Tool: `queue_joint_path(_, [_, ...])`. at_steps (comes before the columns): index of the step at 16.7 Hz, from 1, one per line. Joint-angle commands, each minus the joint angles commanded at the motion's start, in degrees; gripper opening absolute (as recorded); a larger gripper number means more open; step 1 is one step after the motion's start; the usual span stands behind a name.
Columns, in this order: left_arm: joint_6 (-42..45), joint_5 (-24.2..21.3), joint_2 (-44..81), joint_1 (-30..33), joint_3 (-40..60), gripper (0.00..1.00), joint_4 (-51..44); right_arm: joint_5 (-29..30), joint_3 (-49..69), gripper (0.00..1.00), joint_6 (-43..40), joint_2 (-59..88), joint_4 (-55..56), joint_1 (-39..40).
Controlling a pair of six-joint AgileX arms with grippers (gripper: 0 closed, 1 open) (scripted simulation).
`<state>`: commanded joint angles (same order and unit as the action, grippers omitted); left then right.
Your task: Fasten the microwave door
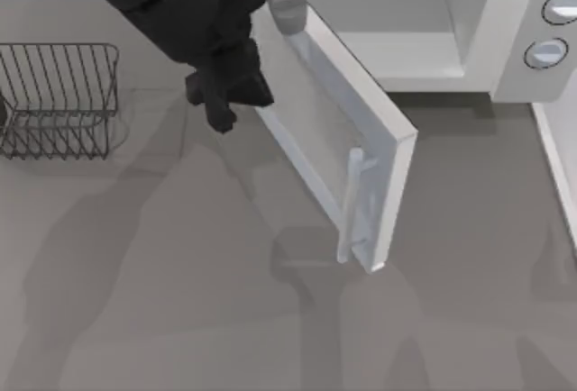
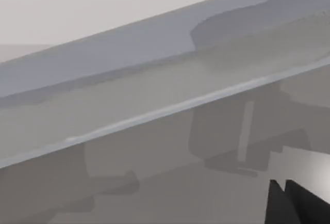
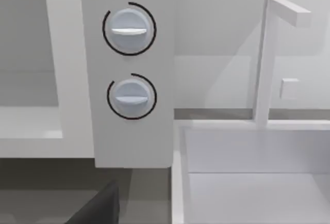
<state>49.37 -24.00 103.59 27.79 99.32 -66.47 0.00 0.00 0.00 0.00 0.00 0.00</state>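
The microwave door (image 1: 338,139) stood half open near the tabletop's far edge. The left tool (image 1: 227,94) was beside its outer face; finger spread indeterminate. Rigid, hinged: pushing would suffice.

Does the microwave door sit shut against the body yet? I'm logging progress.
No. In the top view the microwave door swings out at an angle, leaving the cavity open.
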Motion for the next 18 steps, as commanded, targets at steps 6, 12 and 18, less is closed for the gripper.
queue_joint_path(6, [0.0, 0.0, 0.0, 0.0, 0.0, 0.0, 0.0, 0.0, 0.0, 1.0, 0.0, 0.0, 0.0, 0.0])
queue_joint_path(12, [-1.8, 0.5, 1.3, 1.6, 1.3, 0.0, 0.3, 0.0, 0.0, 1.0, 0.0, 0.0, 0.0, 0.0])
queue_joint_path(18, [-2.9, 0.9, 1.7, 2.5, 2.1, 0.0, 0.7, 0.0, 0.0, 1.0, 0.0, 0.0, 0.0, 0.0])
